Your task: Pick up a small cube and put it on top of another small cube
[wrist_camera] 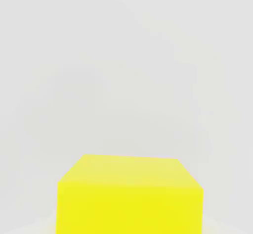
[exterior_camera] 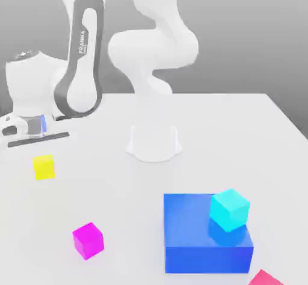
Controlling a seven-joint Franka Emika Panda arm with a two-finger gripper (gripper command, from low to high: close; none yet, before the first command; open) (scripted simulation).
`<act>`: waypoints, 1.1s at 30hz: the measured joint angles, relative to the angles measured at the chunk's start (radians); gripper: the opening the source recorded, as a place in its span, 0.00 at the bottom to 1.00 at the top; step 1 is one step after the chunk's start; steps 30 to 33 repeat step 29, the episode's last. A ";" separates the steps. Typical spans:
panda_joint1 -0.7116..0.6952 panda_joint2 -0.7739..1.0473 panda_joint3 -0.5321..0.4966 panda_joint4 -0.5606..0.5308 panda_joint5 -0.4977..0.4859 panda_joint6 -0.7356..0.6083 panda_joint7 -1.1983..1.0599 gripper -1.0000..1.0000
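The small cube point(exterior_camera: 44, 167) is plain bright yellow and sits on the white table point(exterior_camera: 240, 139) at the exterior view's left. My gripper point(exterior_camera: 37, 138) hangs directly above it. In the hand view the yellow cube point(wrist_camera: 131, 196) looms large and very close. Whether the gripper holds the cube I cannot tell.
A magenta cube point(exterior_camera: 88, 240) lies near the front, right of the yellow one in the exterior view. A cyan cube point(exterior_camera: 229, 209) rests on a big blue block point(exterior_camera: 198, 241) at the front right. A pink corner point(exterior_camera: 264, 278) pokes in at the bottom edge. The arm's base point(exterior_camera: 154, 142) stands mid-table.
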 joint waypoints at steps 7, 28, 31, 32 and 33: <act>0.139 0.107 0.296 0.226 0.051 -0.135 -0.199 0.00; 0.395 0.315 0.668 0.599 -0.034 -0.261 -0.413 1.00; 0.403 0.282 0.658 0.597 -0.053 -0.292 -0.401 1.00; 0.403 0.282 0.658 0.597 -0.053 -0.292 -0.401 1.00; 0.403 0.282 0.658 0.597 -0.053 -0.292 -0.401 1.00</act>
